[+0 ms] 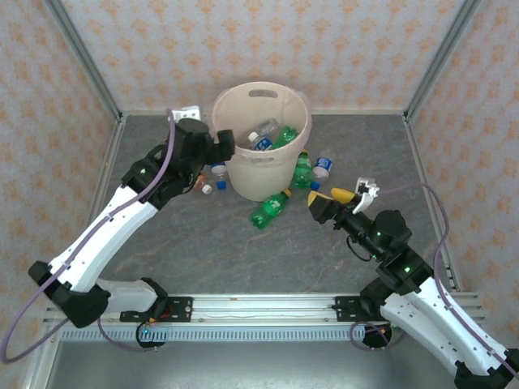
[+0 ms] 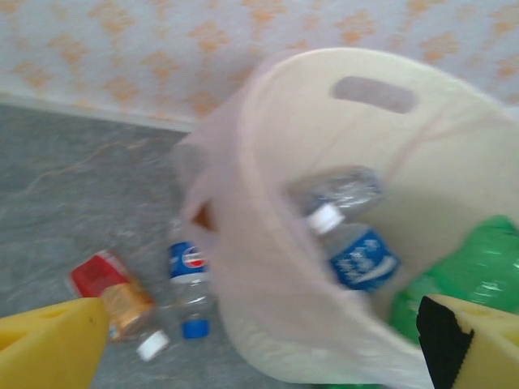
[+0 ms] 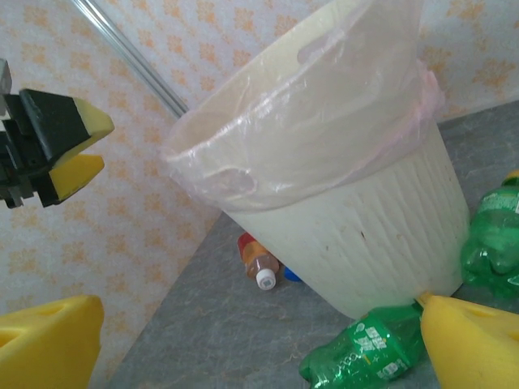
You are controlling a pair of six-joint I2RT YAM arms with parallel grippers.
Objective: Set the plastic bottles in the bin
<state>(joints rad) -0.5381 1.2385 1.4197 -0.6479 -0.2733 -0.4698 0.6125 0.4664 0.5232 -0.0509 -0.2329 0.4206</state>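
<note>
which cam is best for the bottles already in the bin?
Top external: it looks down into the bin, and the bottles inside are sharp, one blue-labelled and some green. Left wrist sees them closer but blurred. Right wrist, from low, gives the bin's outer wall and liner.

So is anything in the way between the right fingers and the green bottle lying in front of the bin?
No, nothing I can see. The open right fingers point at the green bottle with just table between.
</note>
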